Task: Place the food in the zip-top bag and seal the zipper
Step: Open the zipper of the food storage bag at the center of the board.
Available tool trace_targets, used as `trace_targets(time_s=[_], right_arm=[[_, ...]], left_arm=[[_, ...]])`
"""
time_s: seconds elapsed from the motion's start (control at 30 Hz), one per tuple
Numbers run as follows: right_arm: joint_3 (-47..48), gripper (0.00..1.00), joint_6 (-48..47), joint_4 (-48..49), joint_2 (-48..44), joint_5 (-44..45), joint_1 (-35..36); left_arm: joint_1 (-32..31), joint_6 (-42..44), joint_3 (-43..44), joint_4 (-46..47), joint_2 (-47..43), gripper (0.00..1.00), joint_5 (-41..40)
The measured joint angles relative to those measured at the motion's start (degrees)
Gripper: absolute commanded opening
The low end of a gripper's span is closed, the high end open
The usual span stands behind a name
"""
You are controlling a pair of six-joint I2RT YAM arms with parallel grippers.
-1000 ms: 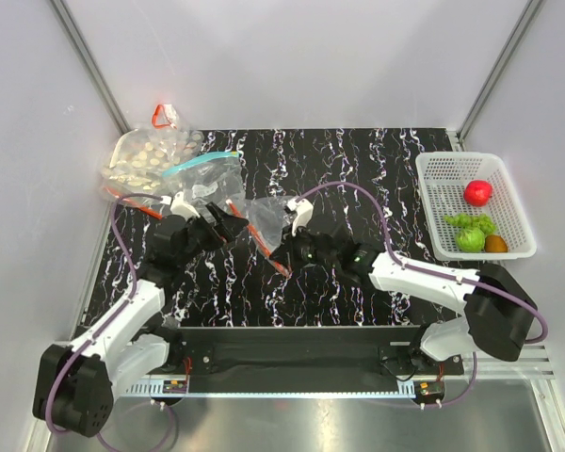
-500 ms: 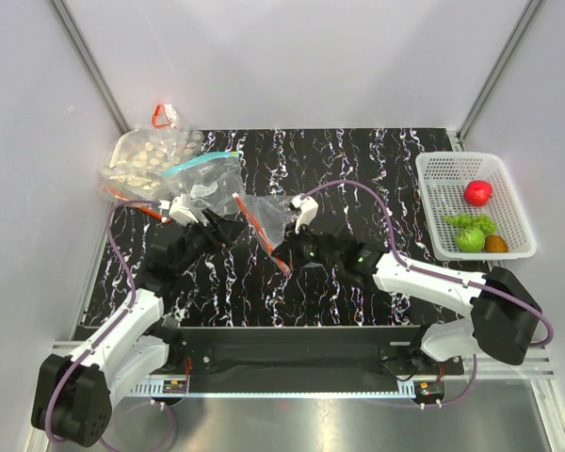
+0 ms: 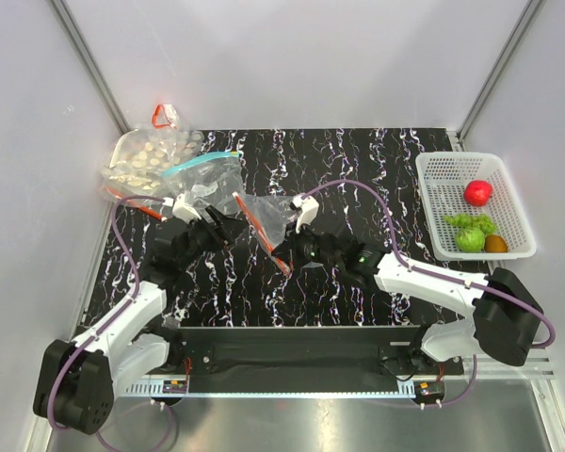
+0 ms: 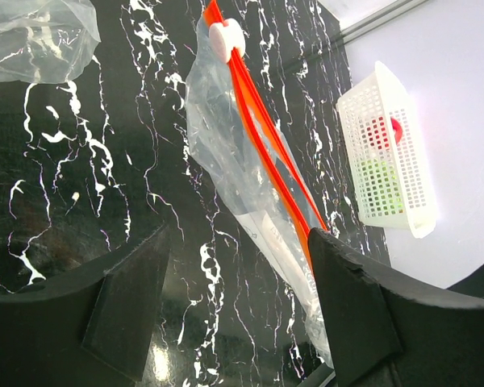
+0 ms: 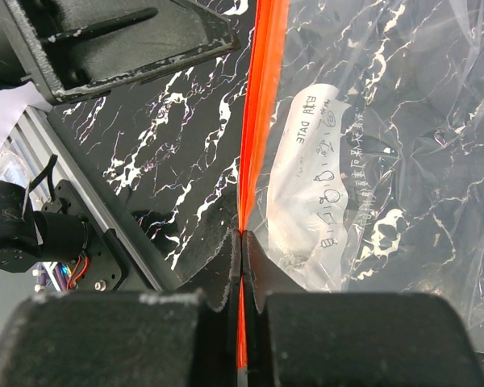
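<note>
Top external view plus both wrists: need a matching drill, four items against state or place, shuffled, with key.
Column 1
1. left jaws
2. right jaws
3. red round fruit
4. bag of pale beige pieces

Column 2
A. in the white basket
B. shut on the zipper
C. at the far-left corner of the table
D. open

Pairs: 1-D, 2-B, 3-A, 4-C
</note>
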Motion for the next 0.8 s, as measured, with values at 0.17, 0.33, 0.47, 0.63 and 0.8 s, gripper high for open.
trace_targets(time_s=[0.17, 0.33, 0.47, 0.63, 0.8], right_arm=[[0.0, 0.0, 0.0, 0.0, 0.0, -0.26, 0.0], [0.0, 0.0, -0.02, 0.0, 0.02, -0.42, 0.0], [0.0, 0.0, -0.02, 0.02, 0.04, -0.52, 0.0], [0.0, 0.0, -0.04, 0.04, 0.46, -1.62, 0.0], [0.0, 0.0, -0.04, 0.04, 0.5, -1.92, 0.0]], left_arm=[[-0.11, -0.02, 0.57, 0.22, 1.62, 0.75, 0.0], [-0.22, 0.0, 0.94, 0.44, 2.62, 0.75, 0.0], [-0.61, -0.02, 1.73, 0.94, 3.58, 0.78, -0.02], [-1.29, -0.02, 2.4, 1.2, 4.26, 0.78, -0.07], [-2.49, 0.0, 3.48, 1.18, 5.42, 0.74, -0.31]])
